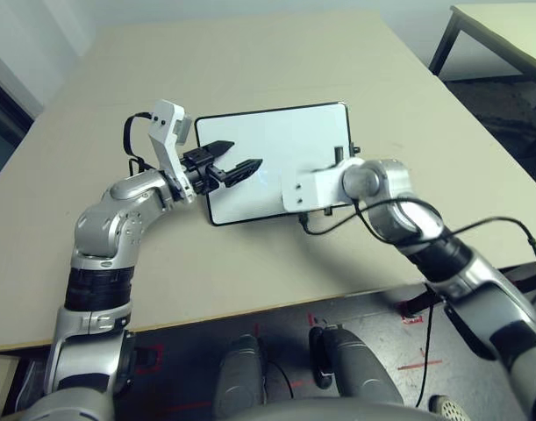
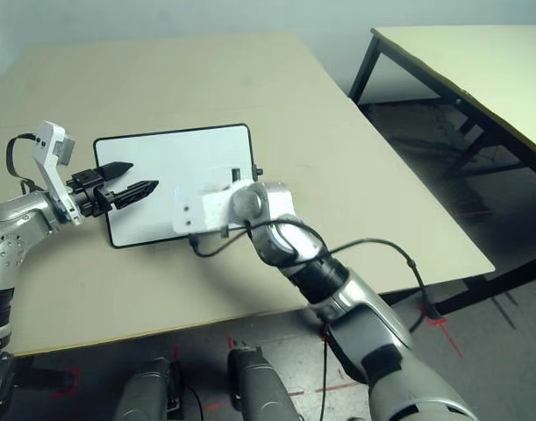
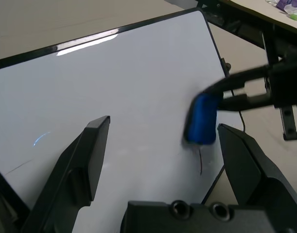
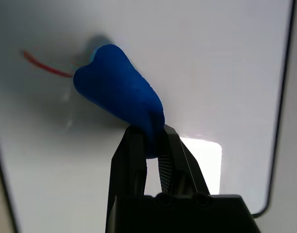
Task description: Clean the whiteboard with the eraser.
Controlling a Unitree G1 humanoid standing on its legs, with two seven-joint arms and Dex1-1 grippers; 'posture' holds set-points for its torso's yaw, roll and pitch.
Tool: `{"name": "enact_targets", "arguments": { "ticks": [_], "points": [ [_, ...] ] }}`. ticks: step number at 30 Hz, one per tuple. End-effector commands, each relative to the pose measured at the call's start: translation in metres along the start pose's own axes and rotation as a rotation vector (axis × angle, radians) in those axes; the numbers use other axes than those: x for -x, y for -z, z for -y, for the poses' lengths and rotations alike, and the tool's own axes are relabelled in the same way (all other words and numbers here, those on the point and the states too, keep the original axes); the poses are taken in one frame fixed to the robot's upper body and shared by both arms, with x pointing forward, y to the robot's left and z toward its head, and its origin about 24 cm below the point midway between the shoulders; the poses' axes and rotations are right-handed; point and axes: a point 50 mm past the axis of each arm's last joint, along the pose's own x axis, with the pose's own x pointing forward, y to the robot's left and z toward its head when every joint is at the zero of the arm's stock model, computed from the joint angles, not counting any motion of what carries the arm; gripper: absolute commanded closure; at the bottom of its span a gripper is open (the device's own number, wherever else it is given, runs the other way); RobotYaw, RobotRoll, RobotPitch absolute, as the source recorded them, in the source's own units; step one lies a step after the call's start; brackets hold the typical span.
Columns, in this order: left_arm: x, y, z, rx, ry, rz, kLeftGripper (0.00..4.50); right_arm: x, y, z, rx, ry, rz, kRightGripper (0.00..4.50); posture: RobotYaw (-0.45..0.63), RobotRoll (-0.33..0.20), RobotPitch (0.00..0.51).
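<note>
Blue eraser sits pinched between the right gripper's jaws.

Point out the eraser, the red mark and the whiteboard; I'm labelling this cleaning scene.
eraser (image 4: 120, 87): right wrist view, middle of its blue body
red mark (image 4: 45, 67): right wrist view, along its stroke
whiteboard (image 1: 250, 145): left eye view, bare white surface

Rectangular white board with thin black frame and rounded corners lying on pale beige wooden-topped table. Left gripper with black fingers hovering over board's left part, jaws standing open. Silver-and-black right arm reaching over board's right part, white plastic wrist housing covering some of surface. Thin black cable looping along right arm. Second pale table with dark legs standing at upper right.
</note>
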Motion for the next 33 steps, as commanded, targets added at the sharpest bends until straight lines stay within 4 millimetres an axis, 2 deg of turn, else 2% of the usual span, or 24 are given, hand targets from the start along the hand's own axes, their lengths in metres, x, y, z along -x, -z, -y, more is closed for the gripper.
{"name": "enact_targets", "arguments": {
  "ticks": [1, 6, 9, 12, 17, 20, 25, 29, 31, 33],
  "points": [
    [0.001, 0.0, 0.0, -0.006, -0.003, -0.005, 0.0, -0.002, 0.007, -0.004, -0.01, -0.006, -0.017, 4.19, -0.05, 0.0, 0.139],
    [0.002, 0.0, 0.0, -0.006, -0.006, -0.003, 0.0, 0.008, 0.006, -0.039, 0.06, -0.126, 0.004, 4.19, -0.05, 0.0, 0.139],
    [0.002, 0.0, -0.001, -0.006, -0.008, -0.002, 0.0, 0.011, 0.011, -0.051, 0.081, -0.167, -0.008, 4.19, -0.05, 0.0, 0.139],
    [0.002, 0.0, -0.001, -0.006, -0.009, -0.002, 0.0, 0.01, 0.012, -0.051, 0.077, -0.169, -0.014, 4.19, -0.05, 0.0, 0.139],
    [0.003, -0.001, -0.001, -0.01, -0.011, -0.001, 0.0, 0.0, 0.0, -0.016, 0.011, -0.045, 0.009, 4.19, -0.05, 0.0, 0.136],
    [0.002, -0.002, -0.001, -0.012, -0.012, 0.003, 0.0, -0.003, -0.009, -0.006, -0.01, -0.014, 0.044, 4.19, -0.04, 0.0, 0.135],
    [0.003, -0.002, -0.001, -0.013, -0.014, 0.006, 0.0, -0.004, -0.009, -0.028, 0.032, -0.092, 0.052, 4.19, -0.03, 0.0, 0.135],
    [0.005, -0.001, -0.001, -0.013, -0.019, 0.005, 0.0, 0.002, 0.0, -0.052, 0.066, -0.179, 0.035, 4.19, -0.03, 0.0, 0.136],
    [0.005, -0.001, -0.001, -0.012, -0.021, 0.004, 0.0, 0.004, 0.004, -0.055, 0.071, -0.195, 0.021, 4.19, -0.03, 0.0, 0.137],
    [0.005, -0.001, -0.001, -0.012, -0.021, 0.004, 0.0, 0.001, 0.005, -0.047, 0.053, -0.169, 0.01, 4.19, -0.03, 0.0, 0.138]
  ]
}}
